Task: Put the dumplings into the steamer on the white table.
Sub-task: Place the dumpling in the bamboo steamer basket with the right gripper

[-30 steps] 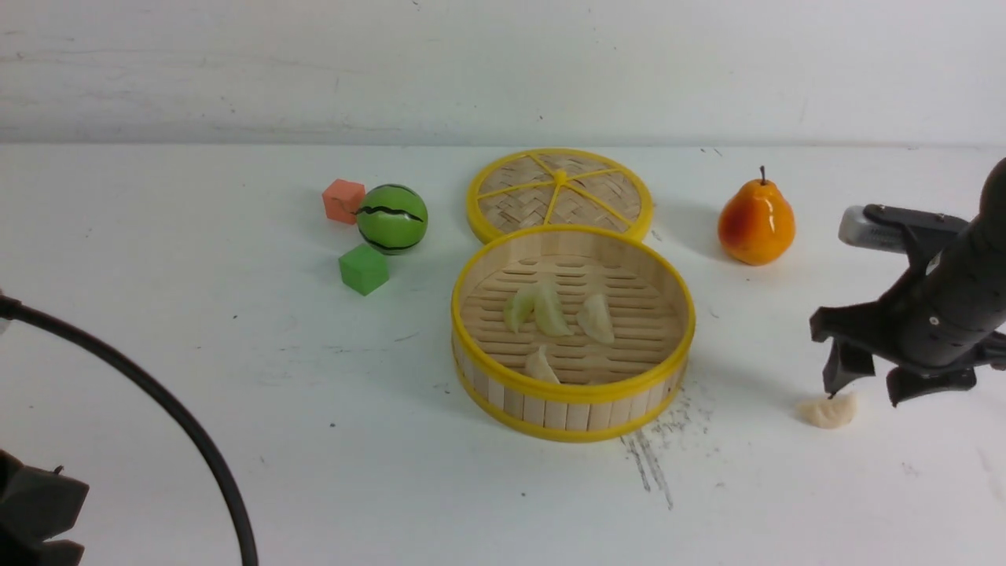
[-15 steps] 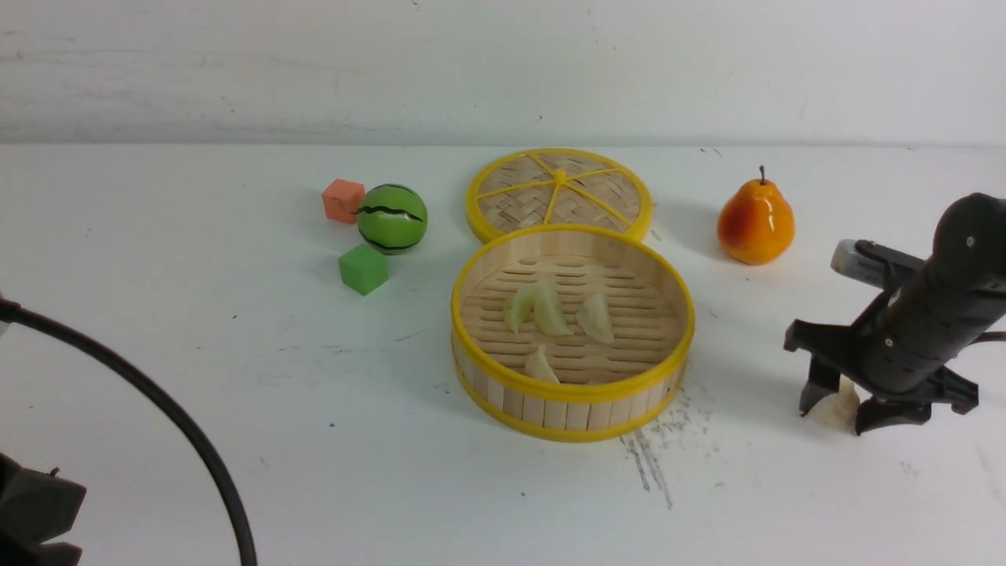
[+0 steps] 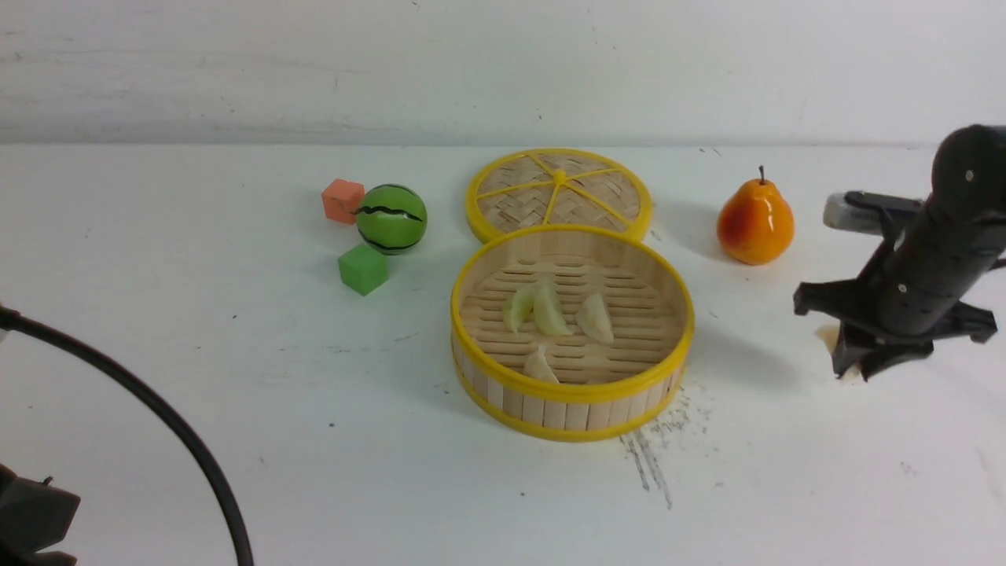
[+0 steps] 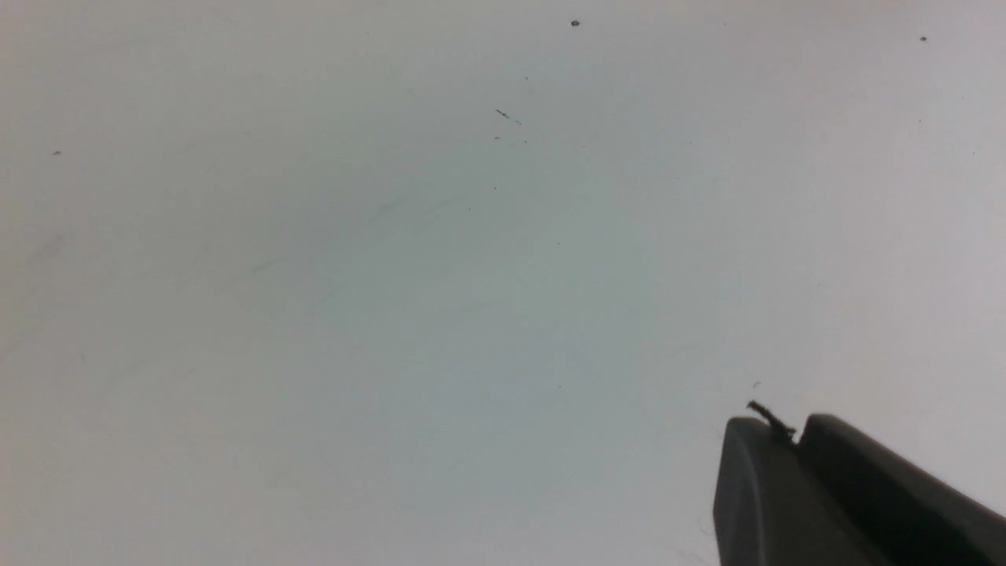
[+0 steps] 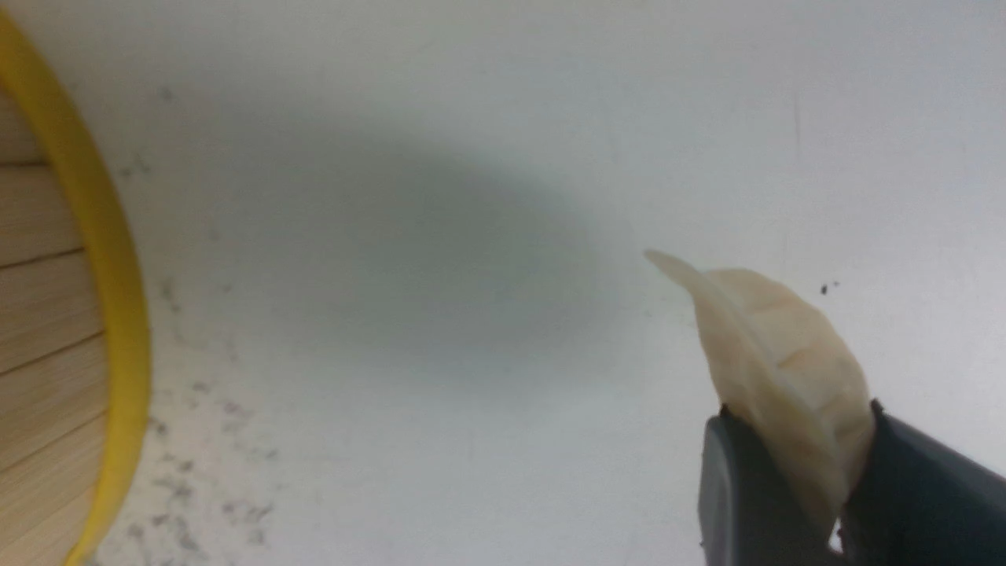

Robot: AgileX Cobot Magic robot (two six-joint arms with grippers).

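The right gripper (image 3: 855,371) is clamped on the last dumpling (image 5: 786,377), apparently lifted off the counter (image 3: 236,377), well right of the steamer (image 3: 572,397), where four dumplings (image 3: 550,310) are already laid. A carry over the rim and a release are called for. The left gripper (image 4: 795,436) is seen pressed closed, empty. From the front, the held dumpling is mostly hidden.

plain white wall (image 3: 503,71) at the back with faint smudgy streaks, scuffed white tabletop (image 3: 157,236) running up to it, soft even light
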